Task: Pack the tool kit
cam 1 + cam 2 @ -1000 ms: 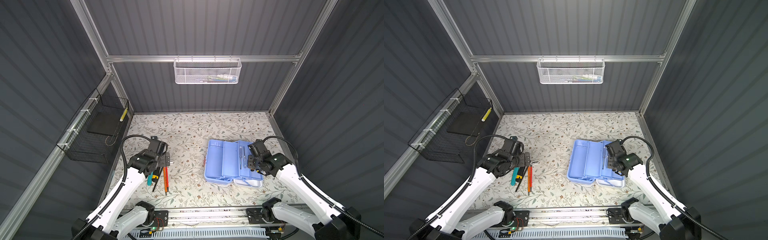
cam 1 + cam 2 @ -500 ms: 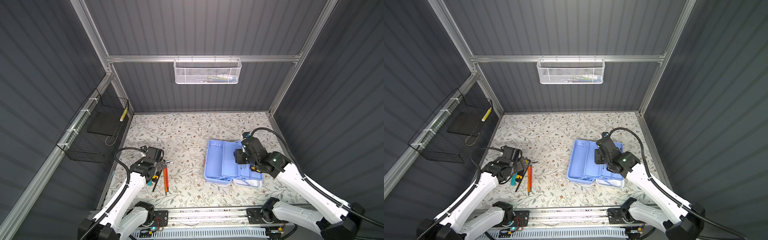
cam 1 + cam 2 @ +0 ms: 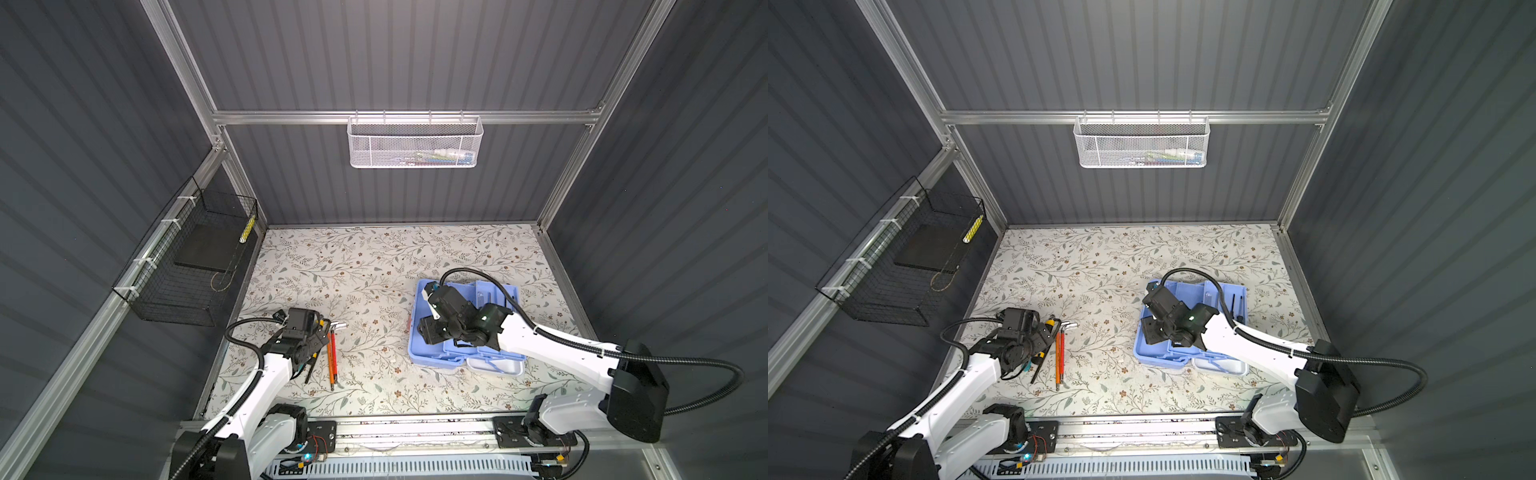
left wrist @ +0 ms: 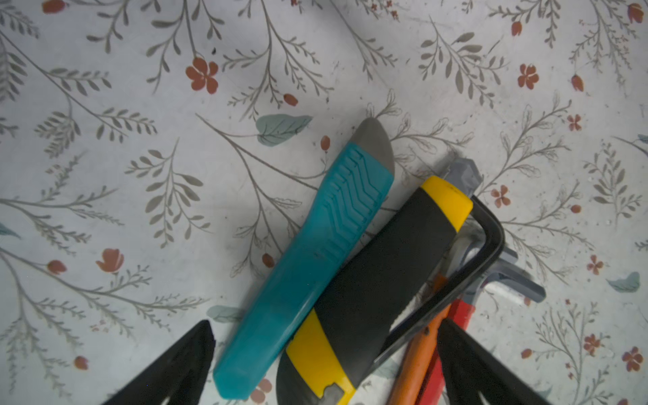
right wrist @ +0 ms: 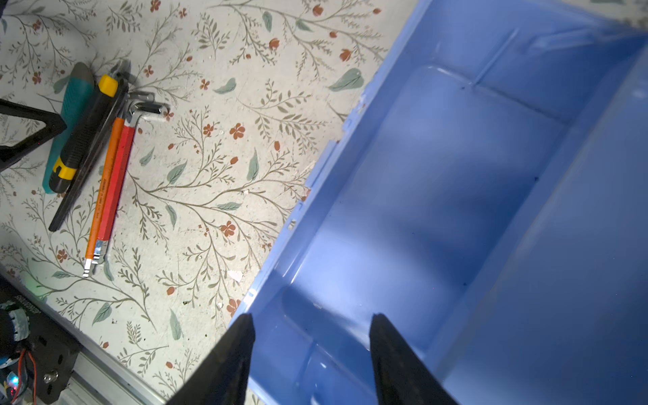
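The tool kit (image 3: 490, 291) lies open right of centre in both top views, a light blue box with its white lid (image 3: 494, 365) at the front. My right gripper (image 3: 430, 332) hangs open over the kit's empty left compartment (image 5: 438, 175), nothing between its fingers (image 5: 242, 336). On the left lies a pile of hand tools. It holds a teal utility knife (image 4: 315, 252), a black-and-yellow knife (image 4: 378, 277), a black hex key (image 4: 491, 238), an orange hex key (image 4: 417, 357) and a red hex key (image 4: 463, 312). My left gripper (image 4: 325, 322) stands wide open just above the pile, its fingers either side of both knives.
A white mesh basket (image 3: 415, 143) hangs on the back wall. A black wire basket (image 3: 187, 266) hangs on the left wall. Slim dark tools (image 3: 1233, 303) lie in the kit's right tray. Grey walls close three sides, and the arm rail (image 3: 395, 428) runs along the front.
My right gripper has swung left from the kit's right tray to its left compartment, its jaws now wider. My left gripper has come down closer over the tool pile.
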